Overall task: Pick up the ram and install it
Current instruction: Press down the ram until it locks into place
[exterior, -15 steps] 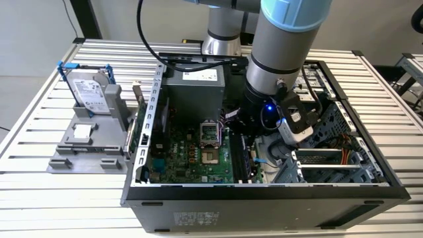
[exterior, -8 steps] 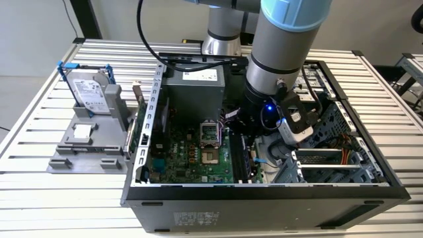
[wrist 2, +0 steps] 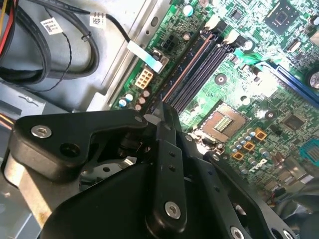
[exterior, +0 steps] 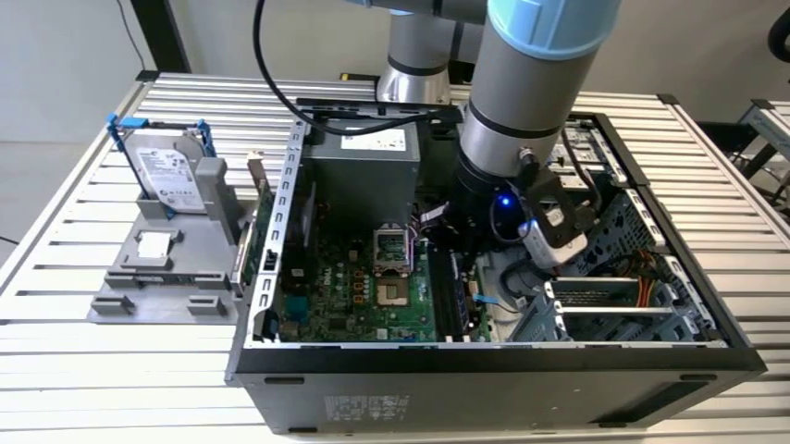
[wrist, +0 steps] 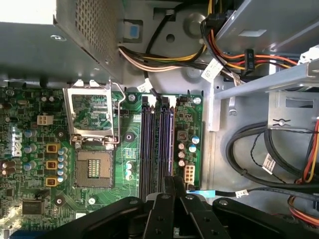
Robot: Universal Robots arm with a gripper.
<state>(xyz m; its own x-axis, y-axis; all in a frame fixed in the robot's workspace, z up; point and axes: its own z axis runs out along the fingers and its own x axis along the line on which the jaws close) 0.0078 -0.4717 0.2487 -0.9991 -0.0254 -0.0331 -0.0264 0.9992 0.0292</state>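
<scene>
Inside the open computer case point(exterior: 494, 356) on the slatted bench point(exterior: 74, 351), end effector point(wrist: 172, 185) sits low over the motherboard's memory slots point(wrist: 155, 144). Fingers point(wrist 2: 167, 124) pressed together, clamped on the ram point(wrist 2: 185, 69), a thin edge standing in one slot. Hard drive point(exterior: 170, 171) upright outside, exterior view's left.

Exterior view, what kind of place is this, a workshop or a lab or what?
Probably a robotics lab bench set up for computer assembly: an open desktop case with its motherboard exposed sits on a slatted metal table, with a hard drive standing in a grey fixture.
</scene>
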